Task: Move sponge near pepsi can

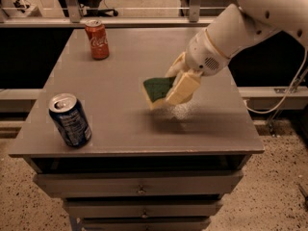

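Pretty plain setup tbh, just a grey desk (115, 129) with drawers (139, 184) stacked underneath, sitting on a speckled floor (279, 191), with a pale rail (43, 23) and metal posts (72, 4) along the far side, dim warm light overall.

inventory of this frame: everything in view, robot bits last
sponge: 1, green top over yellow, centre-right of table, held in the tool
pepsi can: 1, dark blue, upright, front-left corner of table
Coca-Cola can: 1, red, upright, back-left of table
table: 1, grey, fills the middle of the view
drawers: stacked, grey, under the tabletop
cable: 1, pale, right of table
arm: 1, white, reaching in from upper right
tool: 1, cream, over table's centre-right, shut on the sponge
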`<state>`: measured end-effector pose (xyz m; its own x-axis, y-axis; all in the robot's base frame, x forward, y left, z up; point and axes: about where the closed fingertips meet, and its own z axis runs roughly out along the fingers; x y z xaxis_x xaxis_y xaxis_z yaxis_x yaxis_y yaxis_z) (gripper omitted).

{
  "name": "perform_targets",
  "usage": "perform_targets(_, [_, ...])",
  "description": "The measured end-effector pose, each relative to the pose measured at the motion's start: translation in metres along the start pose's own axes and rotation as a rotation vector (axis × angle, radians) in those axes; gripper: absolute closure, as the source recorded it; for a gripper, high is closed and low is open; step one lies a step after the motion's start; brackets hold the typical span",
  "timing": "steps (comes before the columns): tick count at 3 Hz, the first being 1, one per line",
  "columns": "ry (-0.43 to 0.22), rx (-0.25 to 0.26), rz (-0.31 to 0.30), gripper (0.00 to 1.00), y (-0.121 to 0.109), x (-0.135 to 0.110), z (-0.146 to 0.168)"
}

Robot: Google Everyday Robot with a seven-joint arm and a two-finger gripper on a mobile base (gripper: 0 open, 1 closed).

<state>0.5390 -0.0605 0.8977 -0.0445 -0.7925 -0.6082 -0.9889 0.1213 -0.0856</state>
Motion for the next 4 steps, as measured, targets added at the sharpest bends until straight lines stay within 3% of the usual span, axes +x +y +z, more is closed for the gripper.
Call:
perform_targets(1, [-0.005, -0.077, -0.059, 1.00, 0.043, -0.016, 0.028])
perform_targets(2, [-0.010, -0.114, -0.088, 1.00, 0.066, -0.027, 0.055])
perform_targets(4, [-0.033, -0.103, -0.114, 1.00, 0.072, -0.050, 0.089])
